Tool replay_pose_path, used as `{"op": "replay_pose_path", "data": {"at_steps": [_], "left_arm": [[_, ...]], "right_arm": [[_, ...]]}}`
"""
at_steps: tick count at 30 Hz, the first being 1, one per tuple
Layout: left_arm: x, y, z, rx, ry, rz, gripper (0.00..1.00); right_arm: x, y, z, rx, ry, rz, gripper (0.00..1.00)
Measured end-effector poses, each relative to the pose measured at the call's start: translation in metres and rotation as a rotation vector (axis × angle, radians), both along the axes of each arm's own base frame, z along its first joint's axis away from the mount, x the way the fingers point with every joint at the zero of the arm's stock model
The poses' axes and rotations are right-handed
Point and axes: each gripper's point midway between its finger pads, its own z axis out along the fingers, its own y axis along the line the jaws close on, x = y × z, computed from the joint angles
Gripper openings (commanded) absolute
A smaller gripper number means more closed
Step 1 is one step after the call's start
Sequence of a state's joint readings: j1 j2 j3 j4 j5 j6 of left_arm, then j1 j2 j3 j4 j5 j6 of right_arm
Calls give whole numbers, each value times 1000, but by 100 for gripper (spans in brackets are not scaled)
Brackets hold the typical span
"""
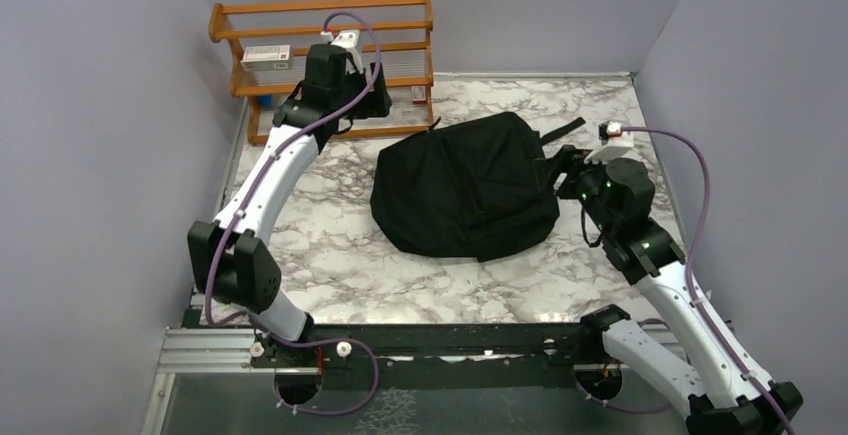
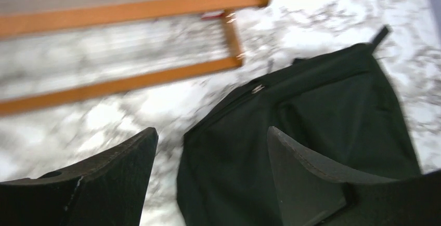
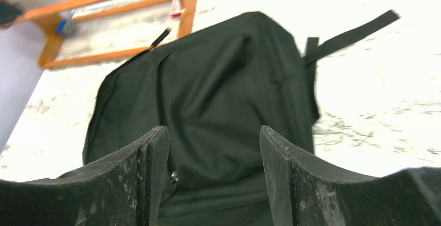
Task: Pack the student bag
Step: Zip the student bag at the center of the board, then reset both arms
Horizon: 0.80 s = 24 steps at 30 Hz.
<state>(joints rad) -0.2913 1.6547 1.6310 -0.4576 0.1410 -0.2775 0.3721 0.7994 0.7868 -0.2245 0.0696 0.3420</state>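
The student bag (image 1: pixel 465 187) is a large black soft backpack lying flat in the middle of the marble table, its strap (image 1: pixel 563 132) trailing to the far right. My left gripper (image 1: pixel 374 102) hovers off the bag's far left corner, in front of the wooden rack. In the left wrist view this gripper (image 2: pixel 211 130) is open and holds nothing, with the bag (image 2: pixel 322 111) below and to the right. My right gripper (image 1: pixel 568 171) is at the bag's right edge. Its wrist view shows it (image 3: pixel 213 128) open and empty, well above the bag (image 3: pixel 218 85).
An orange wooden rack (image 1: pixel 330 65) stands at the far left against the wall. It carries a white and red box (image 1: pixel 266 54) and a small red item (image 1: pixel 420 95). Grey walls close in the table on three sides. Bare marble (image 1: pixel 330 255) lies near left of the bag.
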Motion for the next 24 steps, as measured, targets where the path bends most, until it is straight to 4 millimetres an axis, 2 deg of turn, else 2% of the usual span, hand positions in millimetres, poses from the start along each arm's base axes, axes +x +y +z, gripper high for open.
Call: {"op": "replay_pose_path", "data": {"at_steps": [5,8,9,16,24], "left_arm": [[-40,56,-21,110,-2,171,92],[-63,81,-41,151,18,250,97],[-70,86,-48,160,30,267,99],[-110,107,-93,186,65,326,99],[-121,112,-120,170,72,358,99]], "right_arm": [[-3,-34,16,-12,-65,-171,84],[-6,-47,13,-19,-65,-236,98],[-7,-50,9,-27,-58,-252,100],[-15,-64,-34,-64,37,-324,100],[-22,-68,-54,-86,67,-326,100]]}}
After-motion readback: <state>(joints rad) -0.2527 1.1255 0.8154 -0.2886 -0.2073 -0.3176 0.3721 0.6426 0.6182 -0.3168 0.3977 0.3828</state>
